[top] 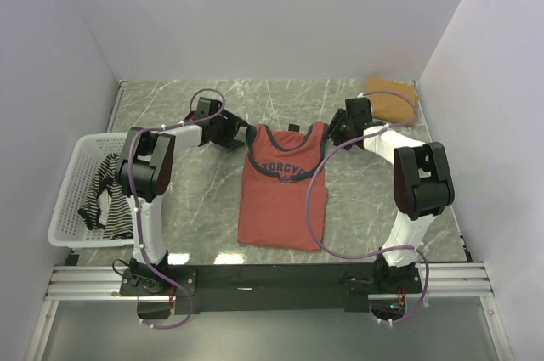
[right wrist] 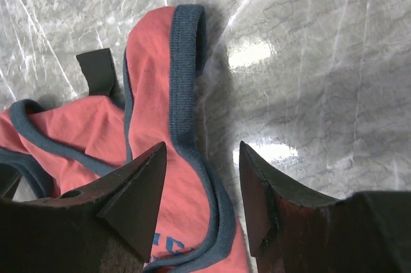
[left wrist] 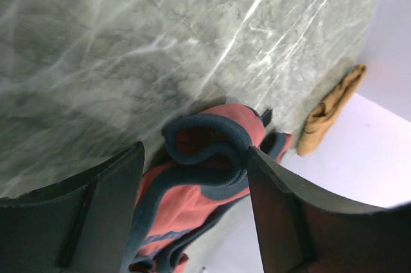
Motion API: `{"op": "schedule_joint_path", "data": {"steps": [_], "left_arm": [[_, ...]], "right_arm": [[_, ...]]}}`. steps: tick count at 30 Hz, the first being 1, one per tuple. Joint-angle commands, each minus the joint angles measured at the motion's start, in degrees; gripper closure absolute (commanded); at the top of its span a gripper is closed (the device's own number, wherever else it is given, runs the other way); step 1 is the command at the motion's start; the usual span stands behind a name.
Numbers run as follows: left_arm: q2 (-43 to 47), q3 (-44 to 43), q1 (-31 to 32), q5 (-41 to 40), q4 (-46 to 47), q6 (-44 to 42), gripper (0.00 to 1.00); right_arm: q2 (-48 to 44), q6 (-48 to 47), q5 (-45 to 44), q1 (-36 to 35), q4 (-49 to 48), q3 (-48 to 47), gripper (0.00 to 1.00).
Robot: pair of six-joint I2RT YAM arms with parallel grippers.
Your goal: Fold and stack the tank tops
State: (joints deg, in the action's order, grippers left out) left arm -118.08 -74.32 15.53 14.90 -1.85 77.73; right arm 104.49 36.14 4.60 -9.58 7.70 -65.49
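The rust-red tank top (top: pixel 280 195) with dark trim and a chest print lies flat in the middle of the table, straps toward the back. My left gripper (top: pixel 235 135) is open at its left strap. In the left wrist view the curled strap (left wrist: pixel 207 151) lies between the spread fingers (left wrist: pixel 112 189). My right gripper (top: pixel 337 133) is open over the right strap (right wrist: pixel 183 74), whose dark edge runs between the fingertips (right wrist: pixel 144 176). The tan-brown tank top (top: pixel 392 98) lies folded at the back right corner. The striped tank top (top: pixel 106 195) sits in the basket.
A white mesh basket (top: pixel 72 212) stands at the table's left edge. Walls close in the back and both sides. A black rail runs along the front by the arm bases. The tan top (left wrist: pixel 331 109) also shows in the left wrist view.
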Motion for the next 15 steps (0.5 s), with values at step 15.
{"op": "schedule_joint_path", "data": {"steps": [15], "left_arm": [[-7.59,-5.65,0.03,4.52,10.36,0.59,0.57]], "right_arm": [[-3.50,-0.46,1.73,1.15,-1.64,0.98,0.50]]}}
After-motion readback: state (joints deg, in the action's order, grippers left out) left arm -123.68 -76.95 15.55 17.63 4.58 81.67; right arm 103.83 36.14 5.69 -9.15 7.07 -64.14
